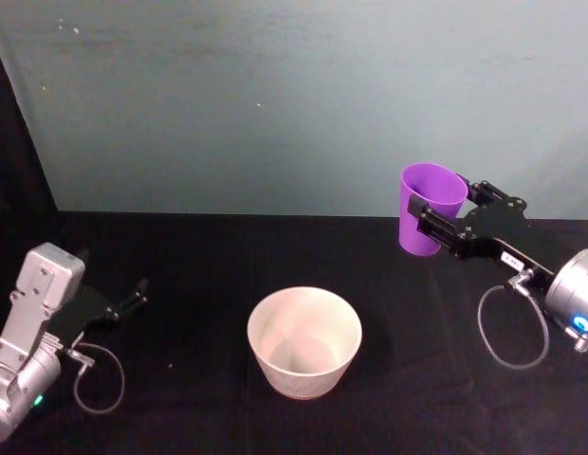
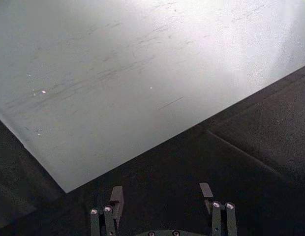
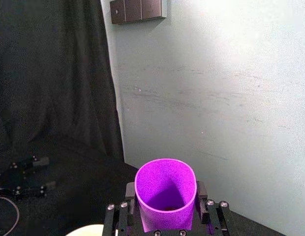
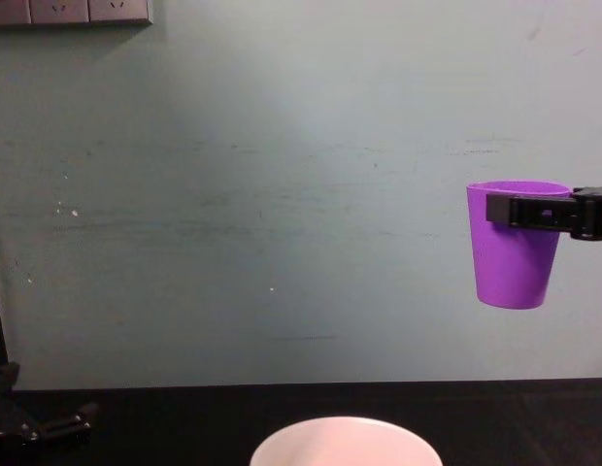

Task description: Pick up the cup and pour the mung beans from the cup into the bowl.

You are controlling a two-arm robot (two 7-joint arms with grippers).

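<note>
- The right gripper [image 1: 444,213] has its two black fingers pressed against opposite sides of the cup [image 1: 427,204], pinching it just below the rim.
- In the right wrist view, the fingers [image 3: 130,194] bracket the purple wall on both sides, with the cup's [image 3: 165,189] open mouth facing up between them.
- The cup is a small, bright purple tumbler, smooth and tapered, with no handle.
- It stands upright in the grip and is lifted clear of the table [image 1: 199,256], on the robot's right side.
- From the chest view, the cup [image 4: 515,257] hangs in front of the pale green wall [image 4: 282,194], well above the black tabletop, with the gripper [image 4: 539,209] reaching in level from the right edge.
- Something dark sits at the bottom of the cup, but I cannot tell what it is.
- The bowl [image 1: 303,341], wide, round and pinkish-white, sits on the black table in the middle, nearer the robot and to the left of the cup, well apart from it.
- The left gripper [image 1: 133,301] rests low at the table's left side, its fingers [image 2: 116,196] spread apart, holding nothing.
</note>
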